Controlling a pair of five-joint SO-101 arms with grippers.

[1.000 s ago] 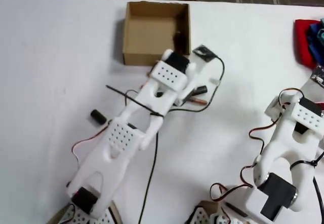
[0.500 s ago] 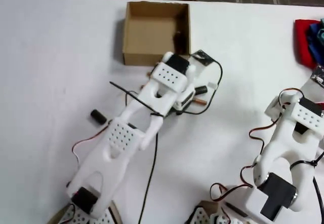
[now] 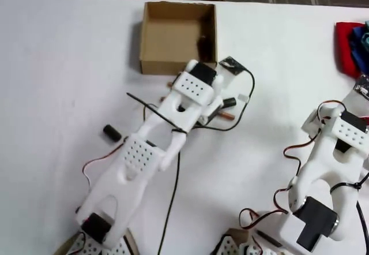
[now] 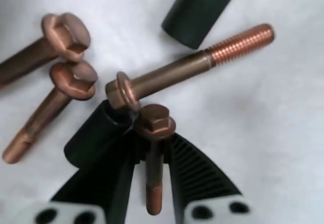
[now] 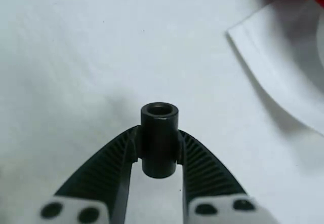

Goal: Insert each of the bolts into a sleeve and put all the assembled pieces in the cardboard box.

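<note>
The right gripper is found clamped on an upright sleeve above the counter. The left gripper is closed on a bolt, with loose bolts and a second sleeve lying just beyond it. The cardboard box is set farther back.

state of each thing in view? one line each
left end effector, shut on a bolt
right end effector, shut on a sleeve, upright
loose bolts, lying flat, unsleeved
loose sleeve, lying on its side
box, open top
</note>
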